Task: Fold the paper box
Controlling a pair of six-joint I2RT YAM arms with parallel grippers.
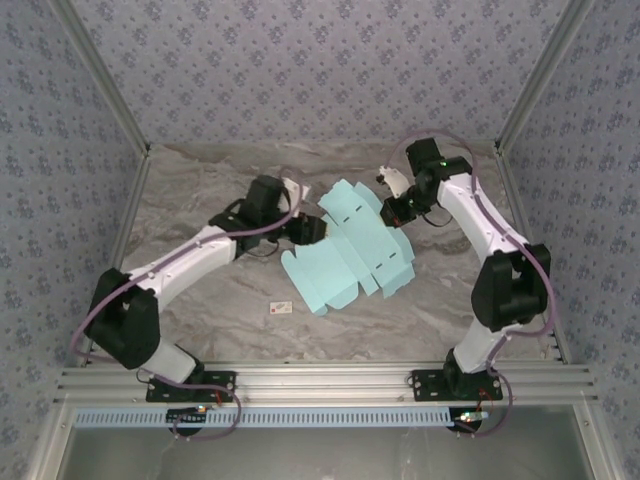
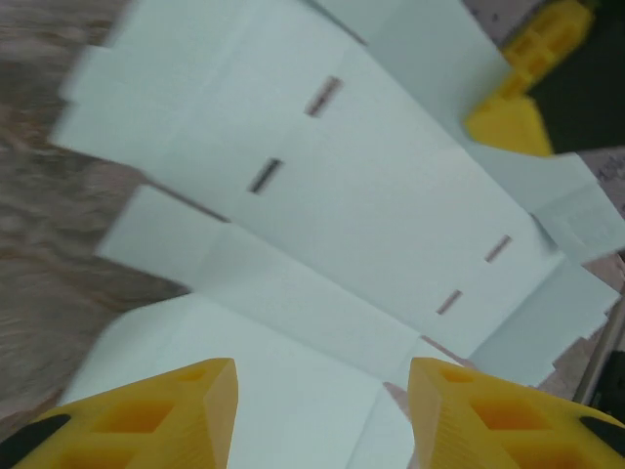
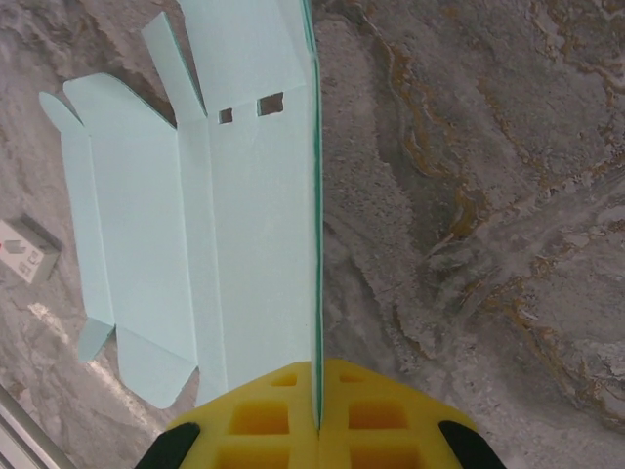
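The paper box (image 1: pixel 350 250) is a flat die-cut sheet of mint card. It lies unfolded on the marbled surface (image 1: pixel 420 310), about midway between the left and right edges and somewhat nearer the far edge than the near one. Its flaps, creases and small slots all face up.

My right tool (image 1: pixel 395 212) sits at the sheet's far right side. From the right wrist, this tool (image 3: pixel 317 391) has its yellow pads pressed together with the card pinched between them. The pinched edge of the sheet (image 3: pixel 244 244) runs away from the pads as a thin line, and the other panels spread out to its left over the surface (image 3: pixel 469 195).

My left tool (image 1: pixel 305 228) is at the sheet's left side. From the left wrist, this tool (image 2: pixel 322 391) has its two yellow fingers (image 2: pixel 186 410) standing apart with a clear gap, holding nothing, over the near flaps of the sheet (image 2: pixel 371 195). The right tool's yellow tip (image 2: pixel 518 88) shows across the card.

A small white tag (image 1: pixel 281 309) with a red mark lies apart from the sheet, toward the near edge.
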